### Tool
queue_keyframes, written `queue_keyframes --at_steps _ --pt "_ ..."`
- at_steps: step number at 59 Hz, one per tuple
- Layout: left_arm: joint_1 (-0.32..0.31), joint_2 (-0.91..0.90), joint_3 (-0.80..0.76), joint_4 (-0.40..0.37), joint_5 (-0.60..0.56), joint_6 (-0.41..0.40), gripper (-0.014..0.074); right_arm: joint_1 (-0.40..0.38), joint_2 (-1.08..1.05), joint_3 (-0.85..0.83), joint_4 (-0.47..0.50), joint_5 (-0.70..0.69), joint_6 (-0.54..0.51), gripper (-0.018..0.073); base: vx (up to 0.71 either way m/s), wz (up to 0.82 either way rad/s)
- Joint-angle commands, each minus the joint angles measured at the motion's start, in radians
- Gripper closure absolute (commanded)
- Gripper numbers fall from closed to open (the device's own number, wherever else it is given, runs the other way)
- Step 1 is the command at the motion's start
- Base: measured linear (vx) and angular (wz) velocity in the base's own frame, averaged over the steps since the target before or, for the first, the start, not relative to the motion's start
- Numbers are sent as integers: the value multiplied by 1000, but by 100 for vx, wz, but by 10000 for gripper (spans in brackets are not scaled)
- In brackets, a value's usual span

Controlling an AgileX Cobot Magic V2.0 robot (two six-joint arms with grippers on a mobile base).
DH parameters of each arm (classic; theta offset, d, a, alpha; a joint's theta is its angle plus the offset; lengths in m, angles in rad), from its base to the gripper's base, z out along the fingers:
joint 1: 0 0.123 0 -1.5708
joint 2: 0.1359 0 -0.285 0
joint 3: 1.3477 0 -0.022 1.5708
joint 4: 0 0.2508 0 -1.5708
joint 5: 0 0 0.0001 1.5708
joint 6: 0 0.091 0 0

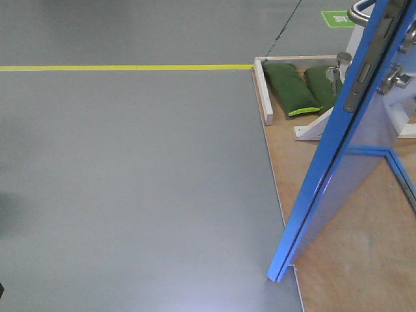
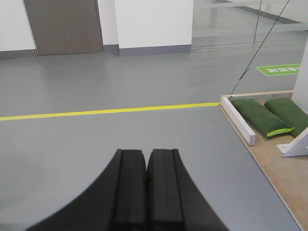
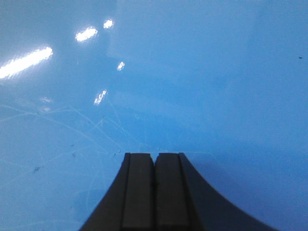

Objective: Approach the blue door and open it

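Two arms, both with nothing in the claws.

Blue door: stands ajar on the wooden platform, seen nearly edge-on from the front camera. Its free edge with the dark edge strip faces the robot. The lever handle and the round lock are high on the door.

Right gripper: fingers pressed together, empty, pointing square at the door's glossy face, which fills the whole wrist view. It is very near the panel. Whether the tips touch it, I cannot tell.
- Judgement: shut fingers make a blunt pusher, and a flat panel offers nothing to pinch. The door being already off its latch, pushing looks like the step in hand rather than working the handle.

Left gripper: fingers together, empty, held low and level. It looks past the door's free edge over bare grey floor, well apart from the door.
- Judgement: parked out of the swing path.

Green sandbags: lie beyond the door's free edge, on the platform inside a white wooden rail. They probably weigh the door rig down.

Yellow floor line: runs away from the door on its free-edge side.
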Motion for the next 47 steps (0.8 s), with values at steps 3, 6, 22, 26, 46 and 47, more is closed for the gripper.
queue_keyframes --at_steps 3,6,22,26,46,47 --pt "1 -14 -26 -3 -81 -7 524 8 -27 -34 15 2 -9 548 0 0" --pt "1 -14 -26 -3 -81 -7 524 8 -27 -34 15 2 -9 548 0 0" --pt "1 -14 -26 -3 -81 -7 524 8 -27 -34 15 2 -9 548 0 0" --pt "1 -14 -26 -3 -81 -7 524 8 -27 -34 15 2 -9 548 0 1" --pt "1 -14 -26 -3 -81 -7 524 8 -27 -34 15 2 -9 548 2 8" --pt "1 -14 -26 -3 -81 -7 524 8 -27 -34 15 2 -9 548 3 12"
